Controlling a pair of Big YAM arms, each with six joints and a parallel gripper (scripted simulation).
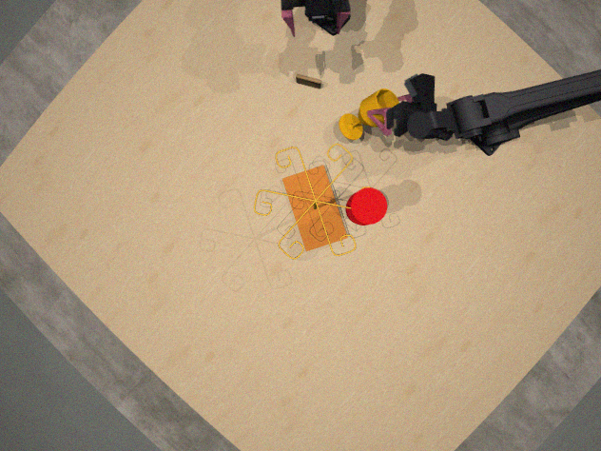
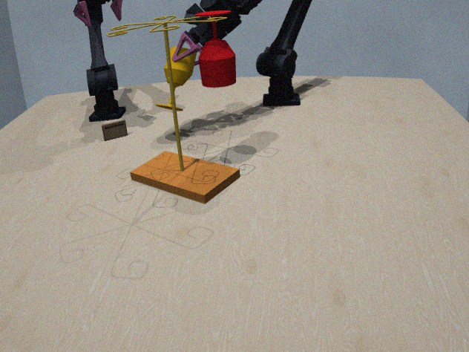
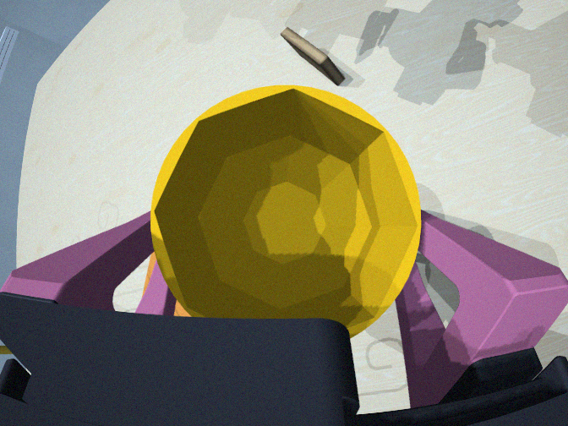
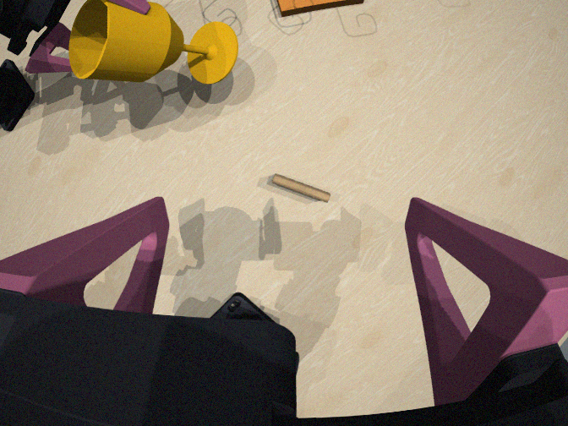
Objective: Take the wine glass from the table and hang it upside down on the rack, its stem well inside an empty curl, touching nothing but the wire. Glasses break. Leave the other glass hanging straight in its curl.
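The yellow wine glass [image 1: 371, 107] [image 2: 185, 70] [image 3: 285, 220] [image 4: 137, 43] is off the table, tilted, with its mouth up and its foot lower. My left gripper [image 1: 385, 106] [image 2: 185, 60] [image 3: 285, 211] is shut on its bowl, one finger on each side. The rack's wooden base [image 1: 296, 184] [image 2: 151, 170] carries a thin post [image 2: 176, 125] topped by wire arms with several empty curls. The red glass [image 1: 366, 205] [image 2: 217, 66] hangs upside down and straight from one arm; its base hides that curl from above. My right gripper [image 1: 314, 31] [image 2: 105, 22] [image 4: 286, 210] is open and empty.
A small wooden block [image 1: 308, 81] [image 2: 114, 130] [image 3: 304, 50] [image 4: 301, 188] stands on the table between the right gripper and the rack. The red glass hangs close to the left arm's side of the rack. The wires cast thin curled shadows on the table.
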